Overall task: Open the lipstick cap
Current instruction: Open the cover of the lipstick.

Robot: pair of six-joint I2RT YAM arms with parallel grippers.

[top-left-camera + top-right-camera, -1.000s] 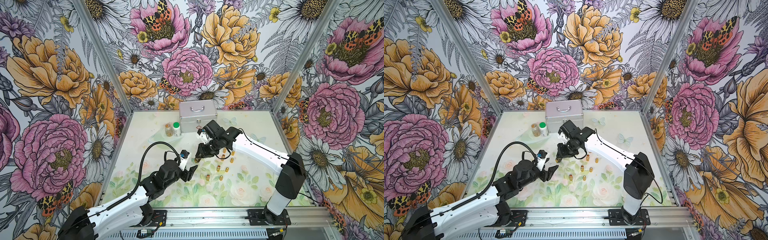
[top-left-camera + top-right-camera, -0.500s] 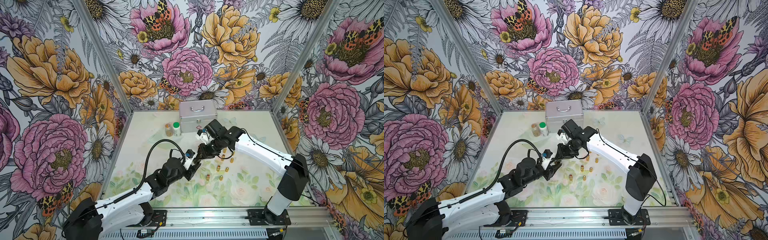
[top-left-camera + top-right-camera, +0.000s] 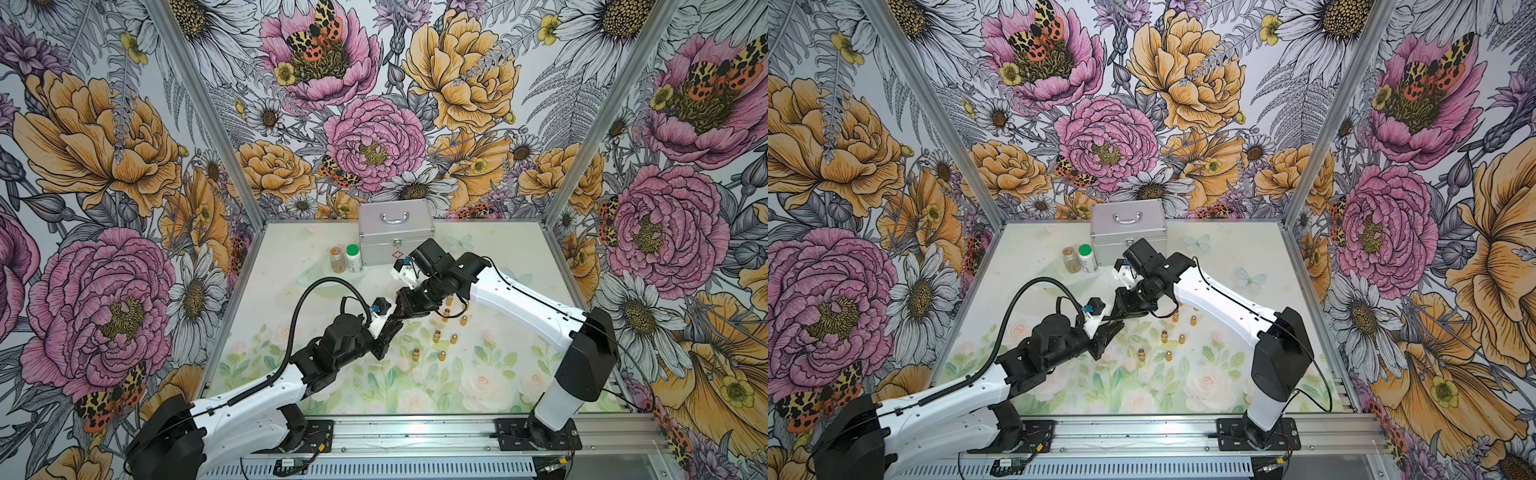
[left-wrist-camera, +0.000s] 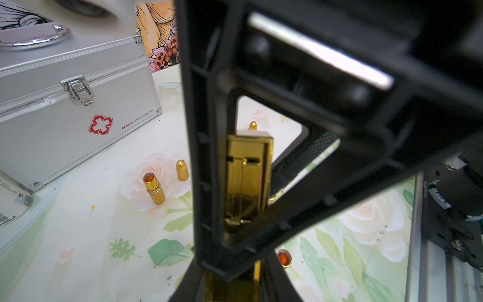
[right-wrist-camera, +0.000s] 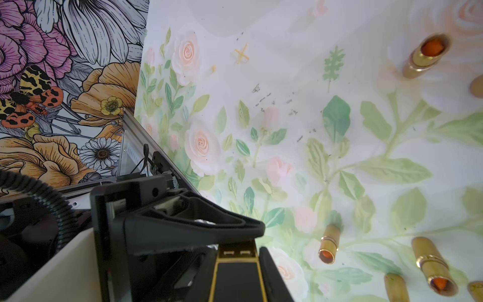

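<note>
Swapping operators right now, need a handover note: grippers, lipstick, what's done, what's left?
Left gripper: closed on the gold end of the lipstick.
Right gripper: shut on its black-faced part, holding it above the table.
Done: lipstick is up and gripped at both ends.
Left: pull the cap off; no gap shows yet.
Nearby: gold tubes standing on the table, some uncapped; silver case at the back.

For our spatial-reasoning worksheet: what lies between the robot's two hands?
The gold-and-black lipstick, gripped by left hand and right hand; both wrist views show it.
</note>
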